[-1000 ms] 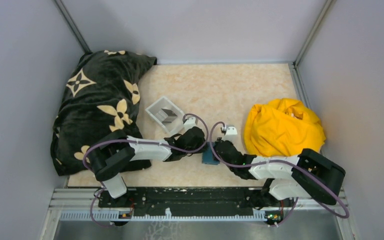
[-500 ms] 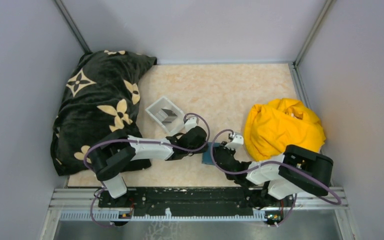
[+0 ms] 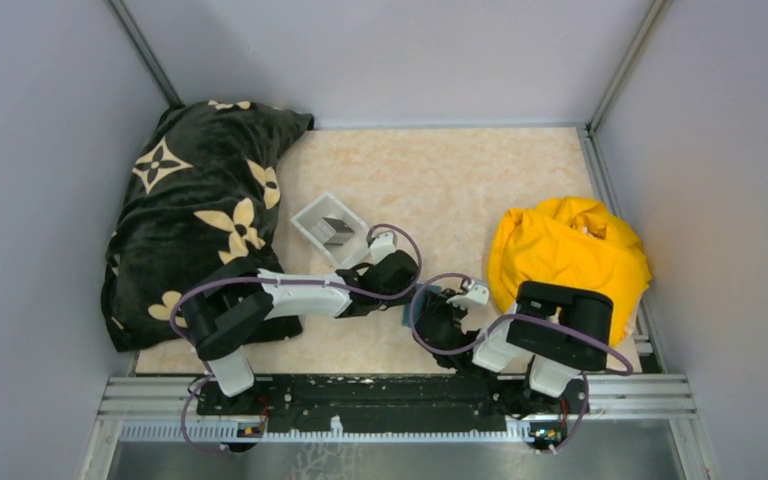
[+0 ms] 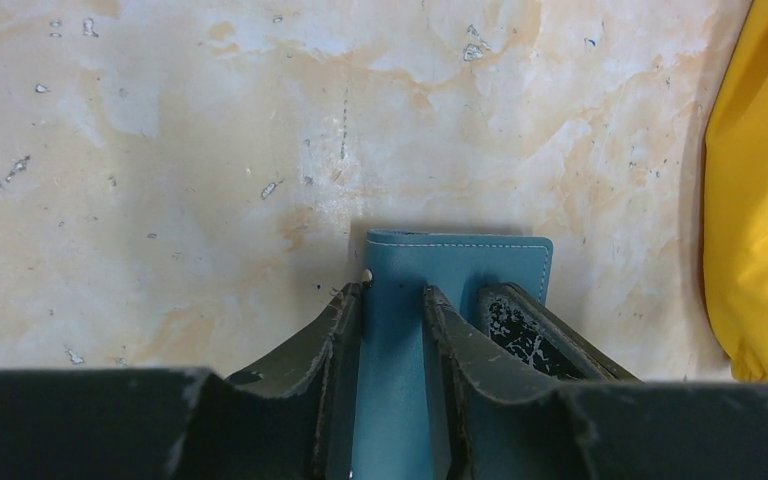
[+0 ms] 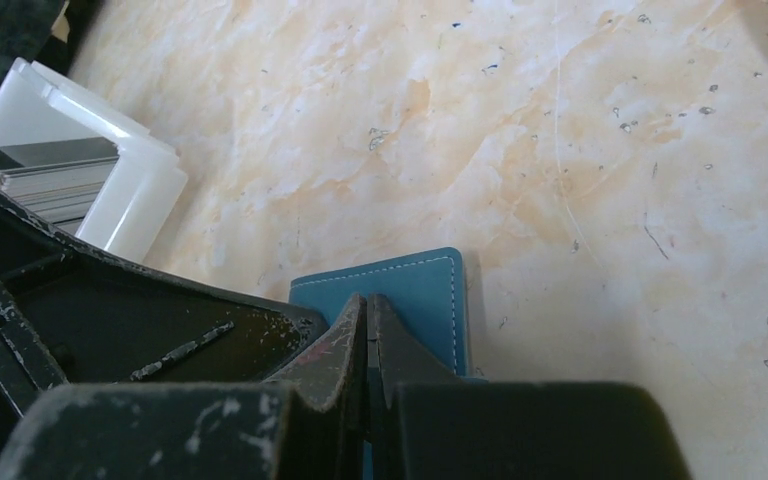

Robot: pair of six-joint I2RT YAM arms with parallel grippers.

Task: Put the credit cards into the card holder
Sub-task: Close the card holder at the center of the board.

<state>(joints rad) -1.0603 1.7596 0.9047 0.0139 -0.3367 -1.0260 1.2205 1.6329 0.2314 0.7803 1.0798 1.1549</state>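
1. **Change.** In the top view the right arm (image 3: 550, 335) has folded inward over the last second. Its elbow was out at the lower right beside the yellow cloth (image 3: 570, 255) and now sits nearer bottom centre. The card holder (image 4: 460, 265) shows less teal than it did. The left arm has barely shifted.
2. **Meaning.** Both grippers are converging on a holder that lies folded shut, so the step in hand is probably opening it. No card has yet been loaded.
3. **Left gripper** (image 4: 392, 292). The jaws stand partly apart, one finger at the holder's left edge and the other resting on its cover. Nothing shows them pinching it.
4. **Right gripper** (image 5: 368, 302). The fingers are clenched together with nothing visible between them. Their tips are over the holder's cover, close to its far edge.
5. **Position.** The holder lies flat on the table (image 3: 460, 180), at lower centre of the top view between the two grippers. The credit cards (image 5: 55, 185) lie in the white tray (image 5: 145, 200), up and to the left of the holder and apart from it.
6. **Count.**
   - One card holder and one tray.
   - Two cloths: the yellow one and a black patterned cloth (image 3: 200, 210) at upper left.
   - The cards form a grey stack topped by one darker card. Their exact number cannot be told.
   - No yellow-tan card is visible.
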